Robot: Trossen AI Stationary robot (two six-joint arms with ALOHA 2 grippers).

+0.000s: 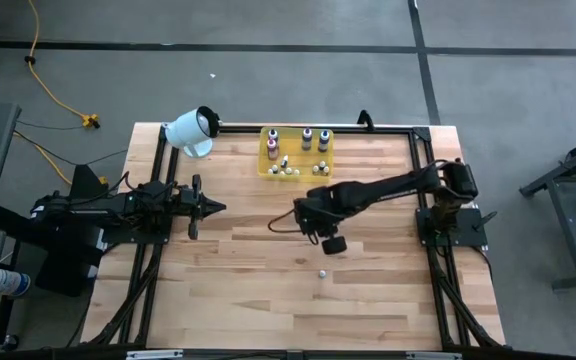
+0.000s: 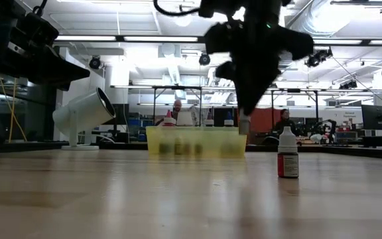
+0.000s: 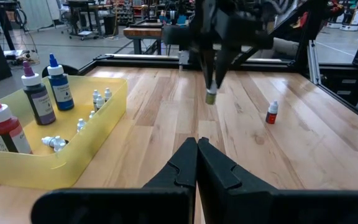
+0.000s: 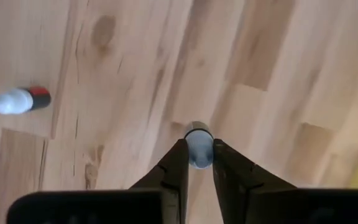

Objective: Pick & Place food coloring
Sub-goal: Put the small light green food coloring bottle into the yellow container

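My right gripper (image 4: pixel 197 163) is clamped on a small food coloring bottle (image 4: pixel 198 144), its fingers pinching the sides, and it hangs above the bare wooden table (image 1: pixel 238 280) between the yellow tray (image 1: pixel 266 170) and a red-labelled bottle (image 1: pixel 321 272) standing alone. To do this well, I judge I should keep the squeeze firm, carry the bottle level and lower it close before letting go. My left gripper (image 3: pixel 196 149) waits with fingers together at the left side.
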